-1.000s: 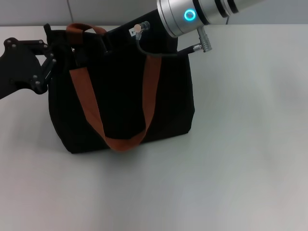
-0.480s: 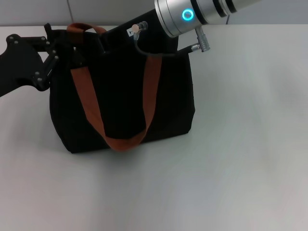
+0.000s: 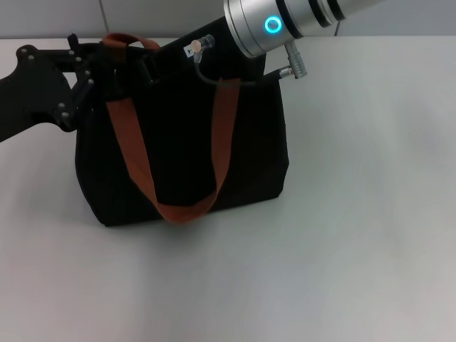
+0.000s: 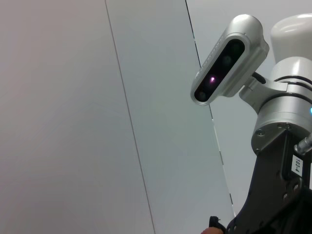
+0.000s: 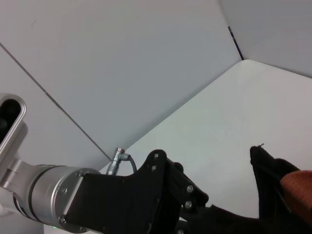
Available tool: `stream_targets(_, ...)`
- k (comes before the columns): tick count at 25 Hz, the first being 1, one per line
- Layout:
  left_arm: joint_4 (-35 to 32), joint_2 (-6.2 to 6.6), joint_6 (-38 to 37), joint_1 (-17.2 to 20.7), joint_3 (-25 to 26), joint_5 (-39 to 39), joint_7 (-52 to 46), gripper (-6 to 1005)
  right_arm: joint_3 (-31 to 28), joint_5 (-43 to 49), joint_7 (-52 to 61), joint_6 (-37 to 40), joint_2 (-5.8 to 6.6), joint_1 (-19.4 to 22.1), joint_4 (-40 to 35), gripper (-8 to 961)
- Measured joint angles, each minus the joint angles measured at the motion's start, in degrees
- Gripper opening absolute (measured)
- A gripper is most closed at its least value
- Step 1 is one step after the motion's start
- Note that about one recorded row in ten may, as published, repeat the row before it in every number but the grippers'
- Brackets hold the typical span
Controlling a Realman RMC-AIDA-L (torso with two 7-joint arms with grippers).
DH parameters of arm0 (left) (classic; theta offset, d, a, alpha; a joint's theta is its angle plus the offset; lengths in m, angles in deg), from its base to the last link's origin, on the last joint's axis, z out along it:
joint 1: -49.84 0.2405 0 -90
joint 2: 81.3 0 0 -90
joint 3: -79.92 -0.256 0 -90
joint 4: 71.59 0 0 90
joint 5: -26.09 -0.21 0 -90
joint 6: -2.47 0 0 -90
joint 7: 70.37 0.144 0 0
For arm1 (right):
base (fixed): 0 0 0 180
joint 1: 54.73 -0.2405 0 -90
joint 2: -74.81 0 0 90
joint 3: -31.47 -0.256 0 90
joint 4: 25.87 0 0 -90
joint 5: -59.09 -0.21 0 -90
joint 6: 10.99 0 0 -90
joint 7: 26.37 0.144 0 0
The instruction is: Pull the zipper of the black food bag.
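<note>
The black food bag (image 3: 185,142) stands upright on the white table, with its rust-orange handles (image 3: 132,153) draped over the front. My left gripper (image 3: 100,68) is at the bag's top left corner, against the black fabric. My right gripper (image 3: 158,65) reaches in from the upper right and sits on the bag's top edge near the left corner. The zipper pull is hidden behind the grippers and the dark fabric. In the right wrist view a corner of the bag (image 5: 265,170) and a piece of handle (image 5: 297,187) show beside the left arm's black gripper body (image 5: 161,195).
The white table (image 3: 342,214) spreads out to the right of the bag and in front of it. A grey panelled wall (image 3: 57,18) runs along the back edge. The right arm's silver wrist (image 3: 285,21) with a cyan ring hangs over the bag's top right.
My left gripper has moved right and slightly up, closer onto the bag's top left corner. My right arm has shifted a little to the left. The bag has barely moved.
</note>
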Motion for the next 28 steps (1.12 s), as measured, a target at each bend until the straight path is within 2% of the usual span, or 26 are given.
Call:
stream_targets(22,0.00,0.21,-0.66,0.73,0.33,0.18,-0.03,89,0.47,-0.05,0.12,-1.31,0.00,-0.11,-0.10,261)
stream_targets(28,0.00,0.16,-0.69,0.84,0.31,0.60,-0.05,90,1.66,-0.17,0.09,-1.59,-0.03,-0.18,-0.36,211)
